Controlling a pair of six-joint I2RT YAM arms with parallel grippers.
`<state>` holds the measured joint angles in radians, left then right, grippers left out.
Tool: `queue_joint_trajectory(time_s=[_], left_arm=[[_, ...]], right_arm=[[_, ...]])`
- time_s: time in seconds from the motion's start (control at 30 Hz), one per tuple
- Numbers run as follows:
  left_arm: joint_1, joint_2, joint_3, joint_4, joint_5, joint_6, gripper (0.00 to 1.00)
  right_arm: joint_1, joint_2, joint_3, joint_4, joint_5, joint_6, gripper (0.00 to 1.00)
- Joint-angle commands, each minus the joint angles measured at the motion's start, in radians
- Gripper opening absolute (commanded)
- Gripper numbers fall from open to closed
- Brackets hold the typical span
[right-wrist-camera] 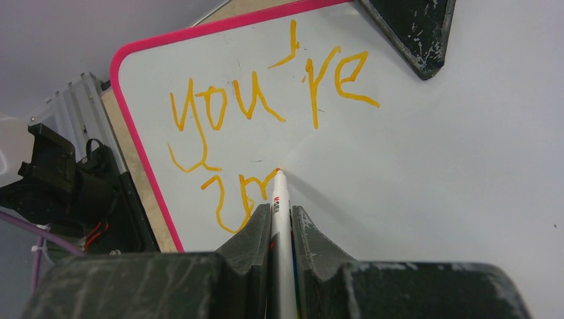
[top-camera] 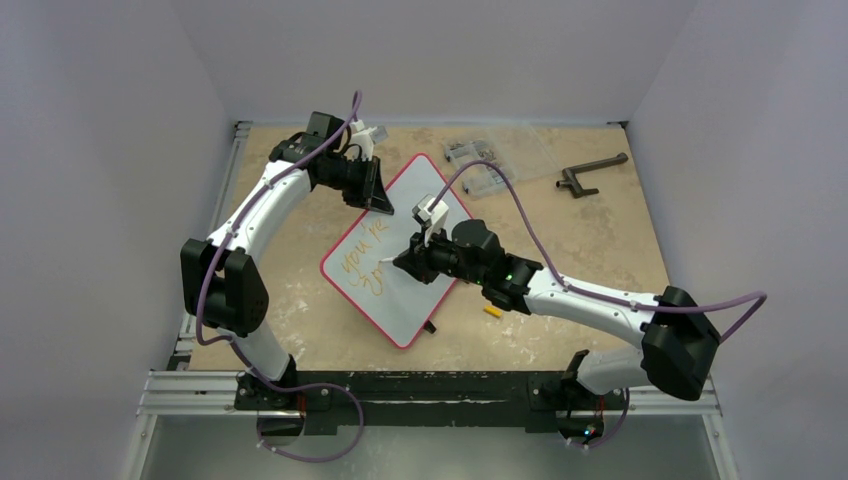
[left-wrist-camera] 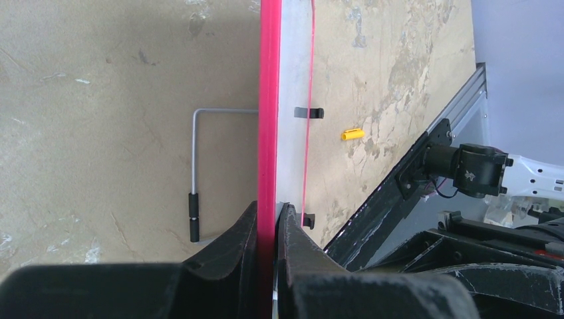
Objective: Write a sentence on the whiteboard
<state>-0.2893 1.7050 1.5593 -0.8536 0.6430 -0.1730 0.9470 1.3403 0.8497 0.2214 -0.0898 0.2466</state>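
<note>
The whiteboard [top-camera: 400, 215] with a red rim lies tilted in the middle of the table. Orange writing [top-camera: 362, 258] on it reads "you're" with a second line begun below, clearer in the right wrist view [right-wrist-camera: 266, 100]. My left gripper [top-camera: 378, 200] is shut on the board's far rim [left-wrist-camera: 268, 119], seen edge-on in the left wrist view. My right gripper [top-camera: 408, 262] is shut on a white marker [right-wrist-camera: 280, 212], whose tip touches the board at the end of the second line [right-wrist-camera: 239, 196].
A yellow marker cap [top-camera: 491, 311] lies on the table by the right arm, also in the left wrist view [left-wrist-camera: 352, 133]. A clear plastic parts box [top-camera: 490, 160] and a dark handle-shaped tool [top-camera: 590, 175] sit at the back right. A grey wire stand [left-wrist-camera: 194, 166] shows beneath the board.
</note>
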Motion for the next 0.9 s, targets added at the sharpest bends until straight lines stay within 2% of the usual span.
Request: queue_joint_trajectory(time_s=[0.0, 0.63, 0.87], left_arm=[[-0.004, -0.027, -0.006, -0.029, -0.172, 0.025, 0.0], [-0.004, -0.026, -0.005, -0.03, -0.177, 0.024, 0.0], [-0.004, -0.03, -0.007, -0.033, -0.179, 0.026, 0.0]], right_arm=[[-0.01, 0.001, -0.015, -0.038, 0.036, -0.018, 0.0], [-0.01, -0.034, -0.099, -0.099, -0.041, -0.024, 0.0], [-0.009, -0.046, -0.049, -0.109, -0.041, -0.023, 0.0]])
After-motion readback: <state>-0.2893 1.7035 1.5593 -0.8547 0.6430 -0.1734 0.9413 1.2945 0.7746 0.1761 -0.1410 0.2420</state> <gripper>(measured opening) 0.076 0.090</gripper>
